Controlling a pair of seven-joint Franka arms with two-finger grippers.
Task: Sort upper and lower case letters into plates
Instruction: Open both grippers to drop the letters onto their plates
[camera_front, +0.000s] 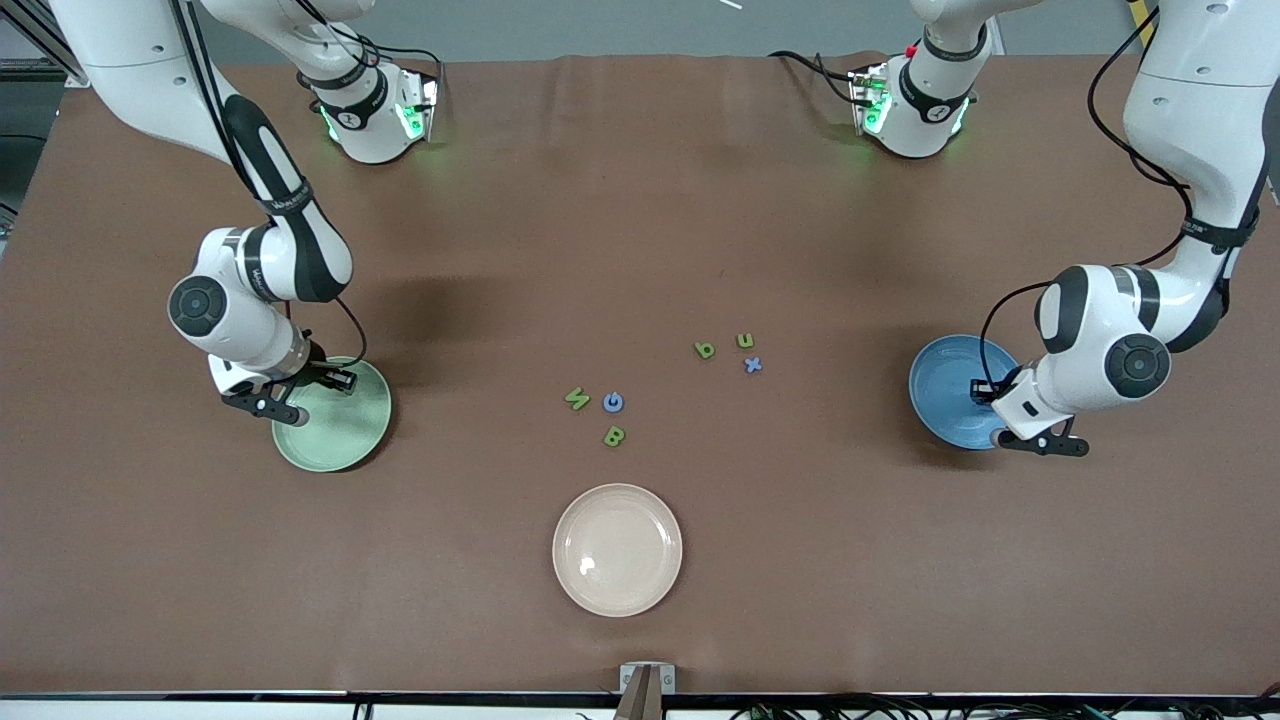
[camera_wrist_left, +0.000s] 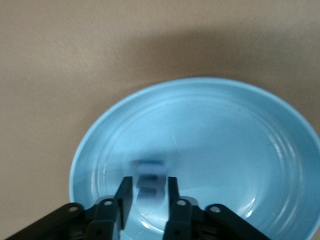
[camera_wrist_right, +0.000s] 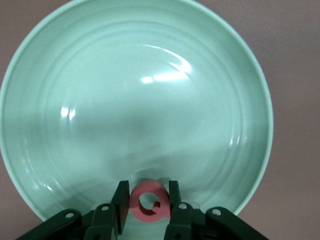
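Observation:
My left gripper (camera_front: 1045, 443) (camera_wrist_left: 148, 182) hangs low over the blue plate (camera_front: 945, 395) (camera_wrist_left: 240, 145). Its fingers stand open, with a blurred pale blue letter (camera_wrist_left: 149, 169) loose between them just above the plate's floor. Over the pale green plate (camera_front: 345, 435) (camera_wrist_right: 135, 100) my right gripper (camera_front: 265, 405) (camera_wrist_right: 147, 187) is shut on a red round letter (camera_wrist_right: 148, 200). Mid-table lie several loose letters: a green one (camera_front: 577, 399), a blue G (camera_front: 613, 402) and a green B (camera_front: 614, 436) together, and a green b (camera_front: 705, 349), a green u (camera_front: 745, 340) and a blue x (camera_front: 753, 365) toward the left arm's end.
A cream-white plate (camera_front: 617, 549) holding nothing sits nearer to the front camera than the letters. The brown table mat (camera_front: 640, 200) spreads between the two arm bases.

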